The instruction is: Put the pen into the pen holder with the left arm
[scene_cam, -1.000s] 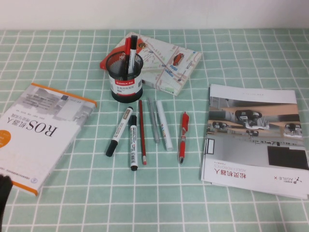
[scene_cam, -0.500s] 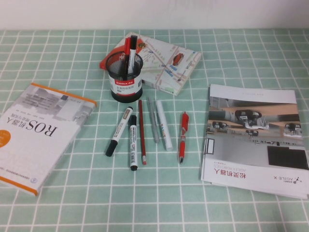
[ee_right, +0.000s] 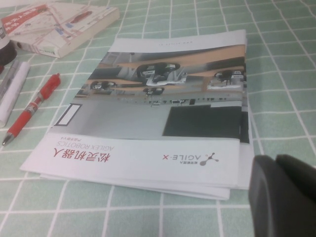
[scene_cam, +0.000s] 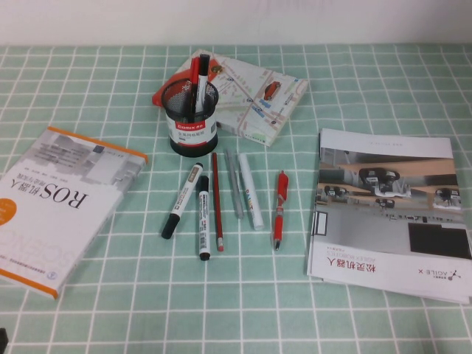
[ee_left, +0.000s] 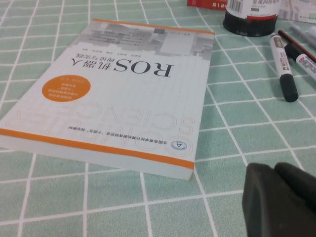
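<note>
The pen holder [scene_cam: 192, 118], a black mesh cup with a red-and-white band, stands at the table's back centre. The pen [scene_cam: 194, 74], red at its top with a black barrel, stands upright inside it beside a black-and-white marker [scene_cam: 203, 77]. My left gripper [ee_left: 273, 170] is shut and empty, low over the table's front left, near the corner of the ROS book [ee_left: 128, 94]; only a black sliver of it [scene_cam: 2, 341] shows in the high view. The holder's base [ee_left: 249, 22] shows far from it. My right gripper [ee_right: 274, 160] is shut and empty, near the brochure's front corner.
Two black-and-white markers [scene_cam: 182, 199], a thin red pencil [scene_cam: 217, 199], a grey pen [scene_cam: 234, 184], a white marker [scene_cam: 251, 192] and an all-red clip pen [scene_cam: 280, 199] lie in front of the holder. The ROS book [scene_cam: 51, 203] lies left, a brochure stack [scene_cam: 391, 214] right, a map book [scene_cam: 258, 96] behind.
The left arm's black tip at the high view's lower left edge has drawn back out of view, leaving only a sliver at the bottom corner. Nothing on the table has moved.
</note>
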{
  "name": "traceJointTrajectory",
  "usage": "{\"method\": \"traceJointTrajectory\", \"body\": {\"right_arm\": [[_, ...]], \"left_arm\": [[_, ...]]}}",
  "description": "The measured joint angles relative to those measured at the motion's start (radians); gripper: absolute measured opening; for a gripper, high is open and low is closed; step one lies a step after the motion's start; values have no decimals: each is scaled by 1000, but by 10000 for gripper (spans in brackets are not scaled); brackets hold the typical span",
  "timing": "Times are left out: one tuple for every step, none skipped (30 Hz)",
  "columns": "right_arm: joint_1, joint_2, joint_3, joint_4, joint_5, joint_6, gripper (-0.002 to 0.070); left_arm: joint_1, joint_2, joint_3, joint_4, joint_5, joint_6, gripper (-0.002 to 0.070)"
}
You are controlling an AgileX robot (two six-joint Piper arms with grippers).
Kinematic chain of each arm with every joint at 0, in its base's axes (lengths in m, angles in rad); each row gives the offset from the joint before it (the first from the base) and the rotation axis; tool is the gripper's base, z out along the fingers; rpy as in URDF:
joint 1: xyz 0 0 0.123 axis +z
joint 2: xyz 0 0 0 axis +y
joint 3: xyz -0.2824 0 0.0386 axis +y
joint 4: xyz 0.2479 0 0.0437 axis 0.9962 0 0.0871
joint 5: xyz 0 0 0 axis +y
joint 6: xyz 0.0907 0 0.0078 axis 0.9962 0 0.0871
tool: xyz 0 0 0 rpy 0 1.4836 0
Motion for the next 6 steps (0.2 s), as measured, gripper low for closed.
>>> {"method": "traceJointTrajectory", "body": {"right_arm": [[0, 0, 0, 0, 0, 0, -20], [0, 0, 0, 0, 0, 0, -20], [0, 0, 0, 0, 0, 0, -20], [0, 0, 0, 0, 0, 0, -20], [0, 0, 0, 0, 0, 0, -20], [0, 0, 0, 0, 0, 0, -20]], "left_arm": [[0, 0, 0, 0, 0, 0, -3], [0, 0, 0, 0, 0, 0, -3], [0, 0, 0, 0, 0, 0, -3], [0, 0, 0, 0, 0, 0, -3], [0, 0, 0, 0, 0, 0, -3], [0, 0, 0, 0, 2, 0, -3]]}}
